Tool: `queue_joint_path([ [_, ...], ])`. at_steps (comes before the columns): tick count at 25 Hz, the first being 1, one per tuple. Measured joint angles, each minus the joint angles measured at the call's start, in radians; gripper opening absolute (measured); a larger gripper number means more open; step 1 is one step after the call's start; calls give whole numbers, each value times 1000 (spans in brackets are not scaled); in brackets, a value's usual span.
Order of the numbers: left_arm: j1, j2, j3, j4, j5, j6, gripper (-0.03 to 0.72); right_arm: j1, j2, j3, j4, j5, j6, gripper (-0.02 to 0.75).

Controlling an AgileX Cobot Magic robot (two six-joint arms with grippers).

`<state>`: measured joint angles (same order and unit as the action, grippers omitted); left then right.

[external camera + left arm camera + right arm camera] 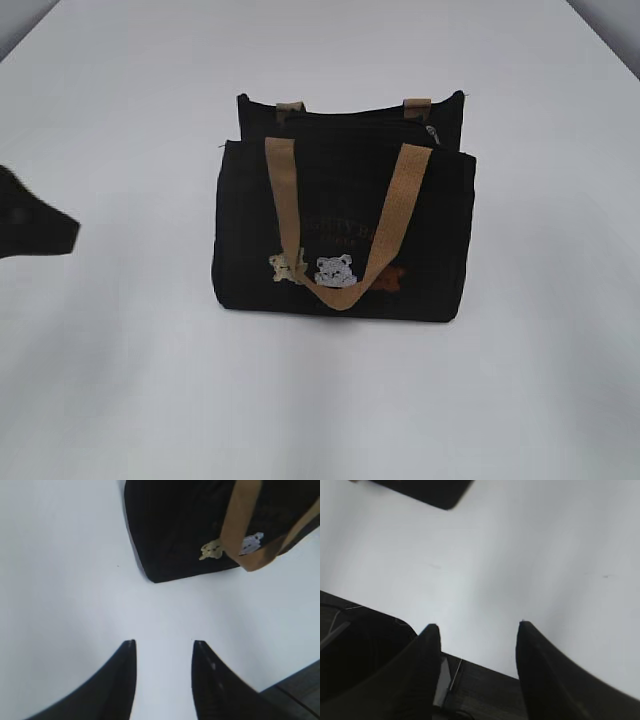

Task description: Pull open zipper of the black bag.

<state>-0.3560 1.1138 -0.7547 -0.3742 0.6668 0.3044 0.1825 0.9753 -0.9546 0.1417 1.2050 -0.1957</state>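
My left gripper [162,647] has its two dark fingers [125,680] spread with bare white table [60,580] showing between the tips; nothing is pinched. It hangs above the table, short of the bag [185,525], whose lower corner lies ahead and a little to the right in the left wrist view. On that face I can make out a pale bear patch [212,550] and a tan strap [240,525] crossing it.

My right gripper [477,627] is also spread, empty, fingers [545,675] apart over the table edge, with a dark surface below the edge. The bag shows only as a black corner at the top left of the right wrist view, well apart from the tips.

From the exterior view, the bag [345,240] stands upright near the middle of the table [520,380], its front handle [345,215] drooping down over the faint lettering and the bear patches [315,268]. The zipper [350,120] runs along the top, between the two sides, and a small silver pull [432,132] sits at its right end. The left arm [35,225] enters at the left edge, well apart from the bag. The right arm is out of this view.
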Motion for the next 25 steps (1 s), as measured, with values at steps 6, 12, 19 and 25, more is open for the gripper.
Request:
queue_joint_path([
  [6, 0, -397, 54, 101, 196, -127, 281, 0, -394, 263, -36, 11, -31, 383],
  [12, 0, -714, 86, 232, 388, -187, 281, 0, -663, 424, -32, 14, -35, 382],
  [19, 0, -1039, 220, 257, 407, -191, 281, 0, -850, 435, -27, -29, -34, 382],
  [25, 0, -1122, 225, 258, 400, -191, 280, 0, -946, 466, -11, -91, -35, 382],
])
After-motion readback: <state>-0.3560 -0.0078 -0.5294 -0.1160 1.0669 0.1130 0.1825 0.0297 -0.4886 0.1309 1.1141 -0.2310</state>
